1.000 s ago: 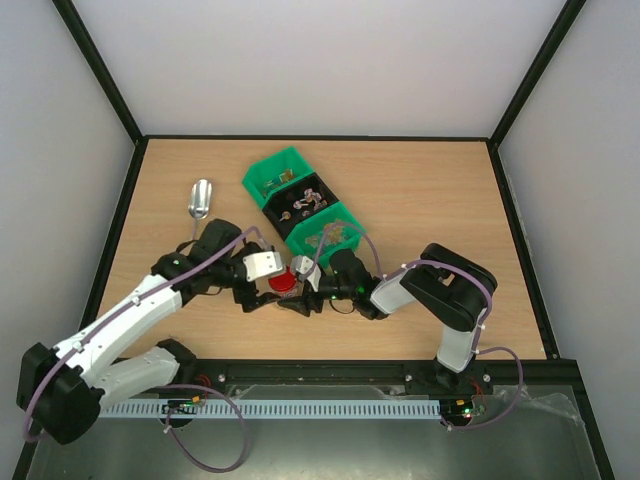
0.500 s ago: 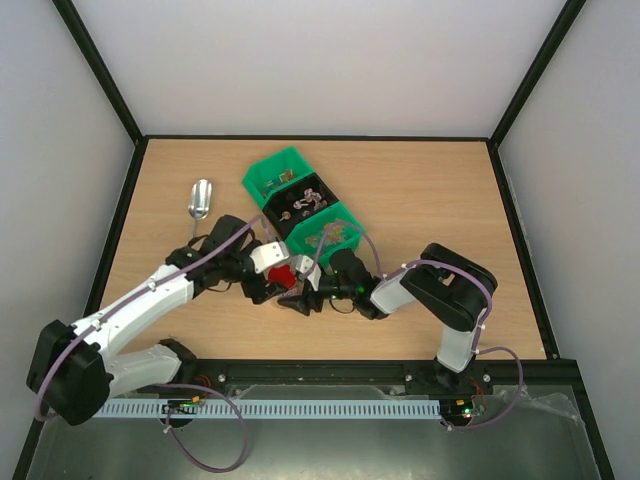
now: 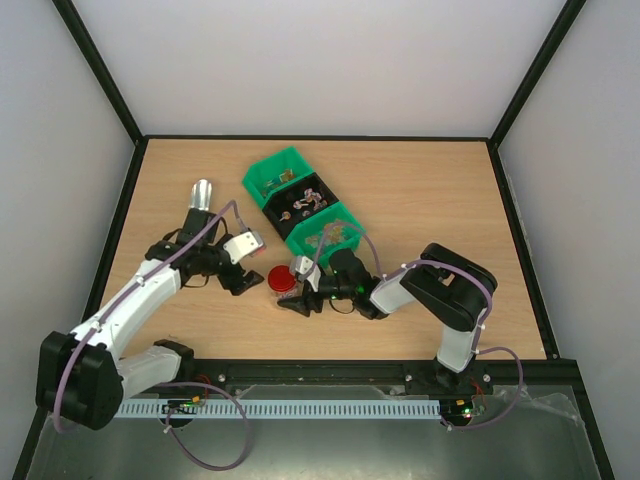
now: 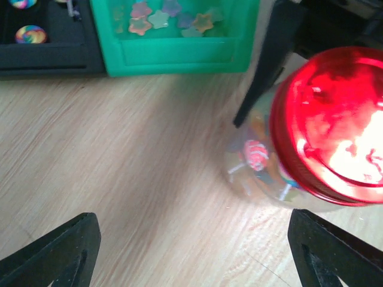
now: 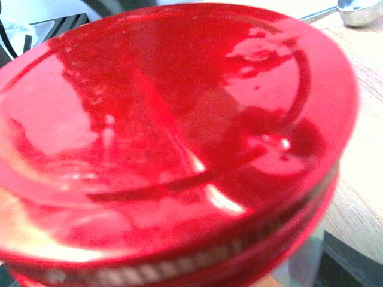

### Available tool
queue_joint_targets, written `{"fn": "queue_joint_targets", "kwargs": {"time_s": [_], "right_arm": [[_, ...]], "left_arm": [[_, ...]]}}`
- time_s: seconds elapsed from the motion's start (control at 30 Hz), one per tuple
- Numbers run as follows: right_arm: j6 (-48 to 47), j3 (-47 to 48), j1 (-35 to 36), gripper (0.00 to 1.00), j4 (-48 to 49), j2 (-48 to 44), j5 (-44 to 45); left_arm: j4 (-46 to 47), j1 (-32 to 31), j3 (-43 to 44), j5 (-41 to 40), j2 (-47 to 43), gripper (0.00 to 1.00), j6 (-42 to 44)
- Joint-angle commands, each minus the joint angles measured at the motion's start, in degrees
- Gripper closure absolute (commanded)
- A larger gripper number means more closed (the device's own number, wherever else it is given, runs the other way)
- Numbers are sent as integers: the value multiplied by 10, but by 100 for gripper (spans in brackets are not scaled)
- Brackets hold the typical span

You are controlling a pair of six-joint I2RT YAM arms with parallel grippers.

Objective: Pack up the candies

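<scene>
Left gripper gapes empty beside the jar — candies inside, red lid on. Right gripper clasps the jar — if that lid sits loose, one nudge could spill everything.

A fixed overhead camera sits above and behind the robot. It looks down and forward over the whole wooden table and the pale walls around it, from well back.

The left wrist camera looks steeply down at the tabletop from close range, past the left gripper, whose dark fingertips sit in the bottom corners. A green bin runs along its top edge. A clear jar with a red lid stands at its right.

The right wrist camera is nearest of all, almost against that lid, which fills the frame. A metal scoop shows in its top right corner.

All three views share the lid. The overhead view also shares the bin with the left wrist view and the scoop with the right wrist view.
</scene>
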Motion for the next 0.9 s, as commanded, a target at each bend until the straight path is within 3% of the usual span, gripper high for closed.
{"fn": "queue_joint_targets", "kwargs": {"time_s": [0.0, 0.1, 0.37, 0.6, 0.87], "right_arm": [[-2, -3, 5, 69, -16, 3, -17], [-2, -2, 6, 69, -17, 5, -16], [-7, 0, 5, 69, -18, 5, -17], [-15, -4, 5, 69, -22, 2, -19], [-23, -6, 5, 70, -26, -1, -28]], "left_arm": [[-50, -16, 6, 51, -35, 10, 65], [-44, -66, 1, 44, -53, 6, 56], [75, -152, 14, -52, -6, 1, -101], [67, -144, 23, -74, 14, 4, -106], [37, -54, 20, -44, 10, 8, -58]]}}
